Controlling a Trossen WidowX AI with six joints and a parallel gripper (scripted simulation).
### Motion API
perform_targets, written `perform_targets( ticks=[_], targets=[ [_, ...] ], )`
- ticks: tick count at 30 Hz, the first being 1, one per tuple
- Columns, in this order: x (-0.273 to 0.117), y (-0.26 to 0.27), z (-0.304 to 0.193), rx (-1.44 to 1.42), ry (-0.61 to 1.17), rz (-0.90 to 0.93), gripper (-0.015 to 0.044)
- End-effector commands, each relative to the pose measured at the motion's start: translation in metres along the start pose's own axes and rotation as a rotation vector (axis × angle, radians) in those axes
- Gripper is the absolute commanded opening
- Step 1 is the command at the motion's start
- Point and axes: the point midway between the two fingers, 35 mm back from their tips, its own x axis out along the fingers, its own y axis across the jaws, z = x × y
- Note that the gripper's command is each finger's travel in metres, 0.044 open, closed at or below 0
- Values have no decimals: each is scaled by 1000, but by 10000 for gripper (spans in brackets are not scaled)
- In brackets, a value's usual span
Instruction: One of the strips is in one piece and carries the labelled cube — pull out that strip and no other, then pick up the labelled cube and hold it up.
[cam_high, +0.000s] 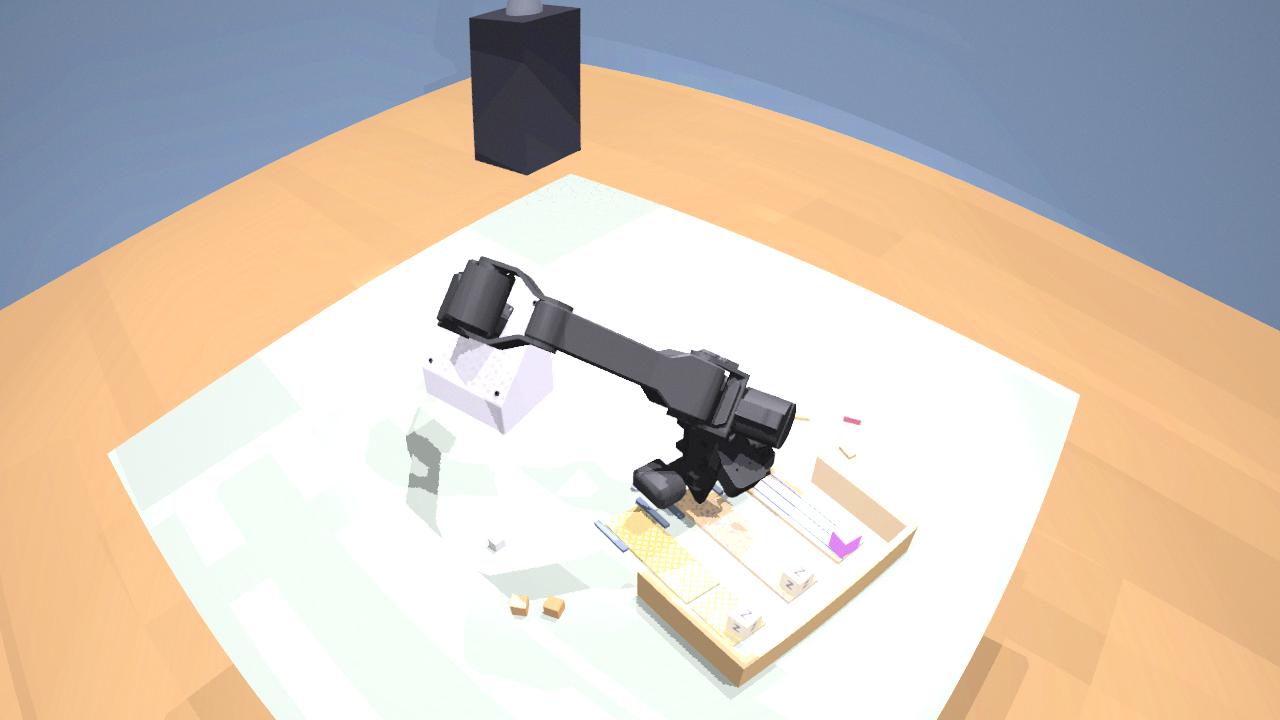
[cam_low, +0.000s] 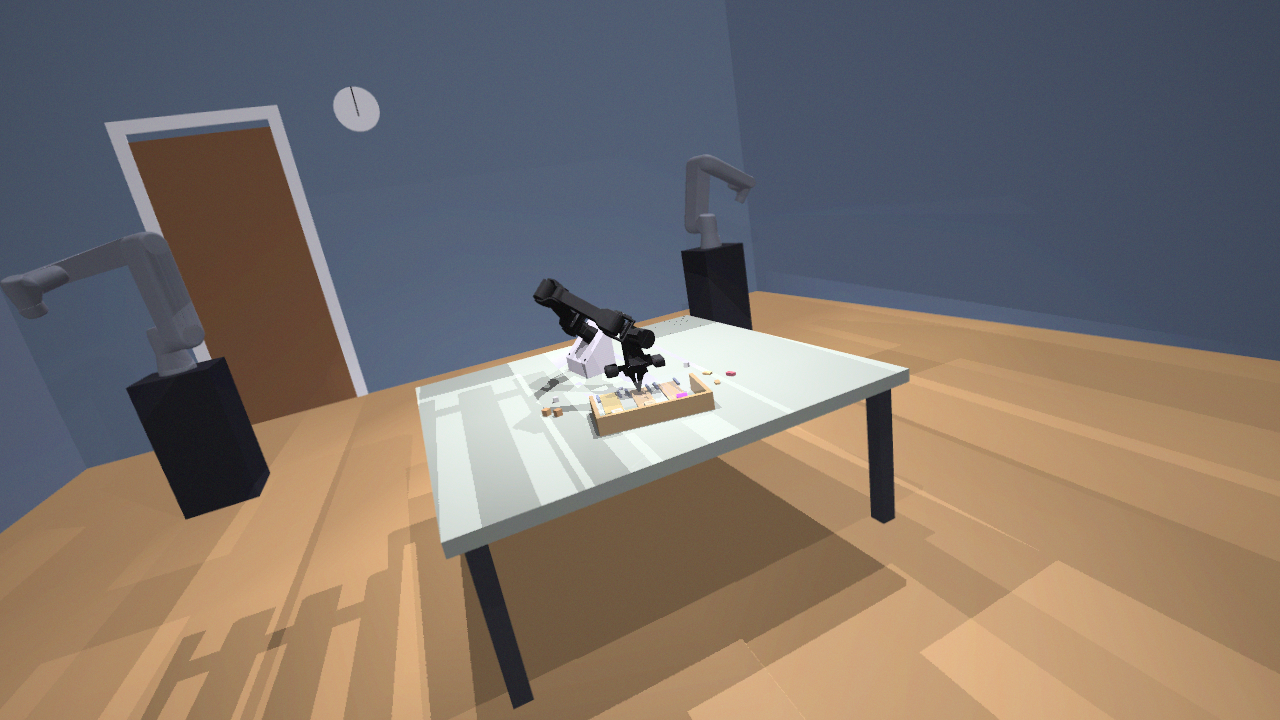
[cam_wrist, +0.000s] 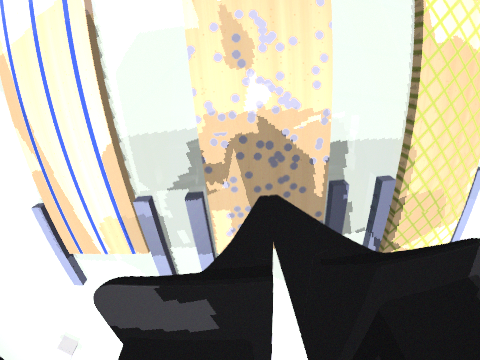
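Observation:
My gripper (cam_high: 702, 497) (cam_low: 639, 390) (cam_wrist: 268, 204) is shut and empty, its tips low over the near part of the dotted strip (cam_high: 735, 539) (cam_wrist: 300, 65); contact is unclear. That strip is the middle one and looks unbroken where visible. A white cube marked Z (cam_high: 795, 582) stands on its far end. The yellow cross-hatched strip (cam_high: 662, 555) (cam_wrist: 445, 100) has a gap across it; another Z cube (cam_high: 743, 622) stands on its far piece. The blue-lined strip (cam_high: 792, 507) (cam_wrist: 47, 125) carries a magenta cube (cam_high: 844, 542). My arm hides some near ends in the top view.
A low wooden frame (cam_high: 689, 631) (cam_low: 653, 419) walls the strips' far ends and outer sides. Slate-blue guide bars (cam_high: 611, 535) (cam_wrist: 200, 220) flank the near ends. Two orange blocks (cam_high: 520, 606) (cam_high: 554, 608), a small pale cube (cam_high: 495, 543) and a pink block (cam_high: 851, 420) lie outside.

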Motion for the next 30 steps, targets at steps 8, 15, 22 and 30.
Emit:
perform_targets(
  ticks=[8, 15, 22, 30],
  targets=[
    [3, 0, 0, -6, 1, -4, 0],
    [4, 0, 0, -6, 1, -4, 0],
    [4, 0, 0, -6, 1, -4, 0],
    [5, 1, 1, -6, 1, -4, 0]
  ],
)
